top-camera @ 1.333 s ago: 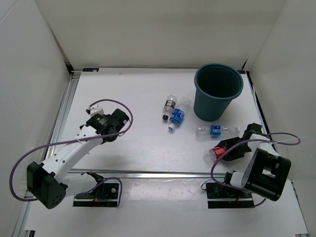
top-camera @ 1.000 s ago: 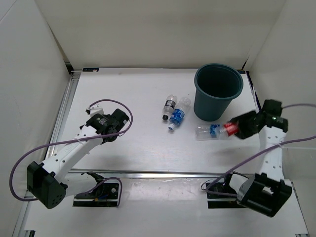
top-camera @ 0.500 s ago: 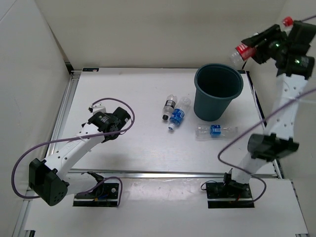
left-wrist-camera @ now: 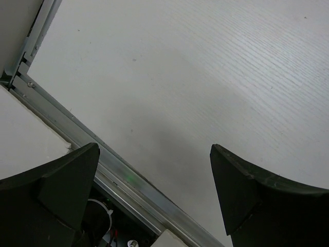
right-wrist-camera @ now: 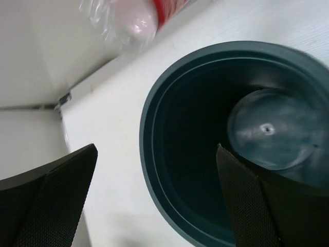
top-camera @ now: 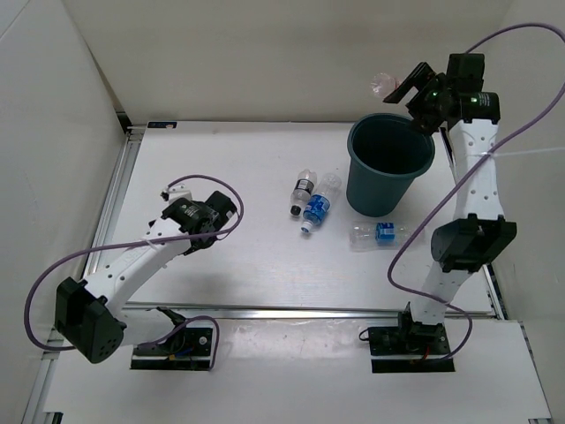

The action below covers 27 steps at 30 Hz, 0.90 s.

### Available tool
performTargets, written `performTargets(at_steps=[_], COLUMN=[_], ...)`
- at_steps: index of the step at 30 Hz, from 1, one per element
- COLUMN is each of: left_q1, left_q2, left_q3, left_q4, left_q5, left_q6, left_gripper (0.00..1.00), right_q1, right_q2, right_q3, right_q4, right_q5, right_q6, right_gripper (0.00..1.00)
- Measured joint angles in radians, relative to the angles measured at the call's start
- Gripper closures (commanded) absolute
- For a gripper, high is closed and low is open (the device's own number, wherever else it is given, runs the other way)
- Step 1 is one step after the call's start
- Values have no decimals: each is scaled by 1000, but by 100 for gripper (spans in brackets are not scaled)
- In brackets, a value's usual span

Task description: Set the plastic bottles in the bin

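The right gripper [right-wrist-camera: 157, 147] is being held high over the bin [top-camera: 375, 190] with its jaws spread apart and nothing between them. The red-banded bottle [right-wrist-camera: 138, 16] is being shown loose and blurred beyond the fingers, just outside the bin's rim. The left gripper [left-wrist-camera: 154, 152] is being held low over the table [top-camera: 247, 163], jaws likewise parted and empty. On the table, a dark-banded bottle [top-camera: 302, 189] and a blue-banded bottle [top-camera: 316, 208] are lying side by side left of the bin, with a second blue-banded bottle [top-camera: 381, 233] in front of it.

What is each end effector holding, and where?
Nothing: the left end effector and right end effector are open. The red bottle is airborne, unheld, beside the bin.
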Motion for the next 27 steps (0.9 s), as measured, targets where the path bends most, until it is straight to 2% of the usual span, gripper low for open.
performTargets(at_steps=[5,11,18,27], left_q1=[-1,-3,-9,-9], left_q2=[93,152,180,172], left_q3=[32,71,121,116], left_q4=[-3,5,18,18], left_q5=[3,8,10,10], left_q6=[-1,1,8,-1], left_gripper=[0,0,0,0], right_q1=[-48,-273,-312,-339], right_q2=[-216,-483,-475,-448], right_q3=[-126,-381,-576,-597], right_q4=[-19,-9,-10,-7], right_q5=[135,129,60,11], right_q6=[2,34,95,130], right_gripper=[0,0,0,0])
